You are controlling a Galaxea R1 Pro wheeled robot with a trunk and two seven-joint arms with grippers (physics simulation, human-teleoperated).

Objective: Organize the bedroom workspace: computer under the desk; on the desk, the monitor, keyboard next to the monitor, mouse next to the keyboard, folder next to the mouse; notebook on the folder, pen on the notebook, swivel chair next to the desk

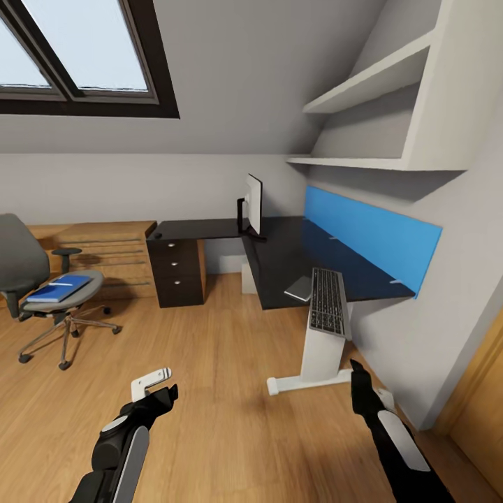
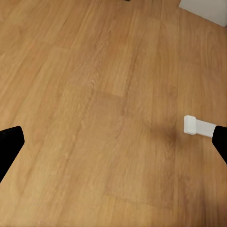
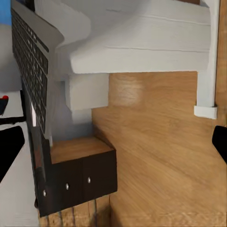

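The black desk stands ahead right, with the monitor edge-on near its corner. The keyboard lies at the desk's near end and overhangs the edge. A thin grey flat item sits beside it; I cannot tell if it is the notebook. The white computer stands under the desk. At far left, the grey swivel chair carries the blue folder on its seat. My left gripper hangs open over bare floor. My right gripper is open near the desk's white pedestal. The mouse looks to be at the left end of the desk's left wing, and the pen on the folder.
A black drawer unit sits under the desk's left wing, beside a low wooden cabinet. The blue back panel and wall shelves line the right wall. Wooden floor spreads between chair and desk.
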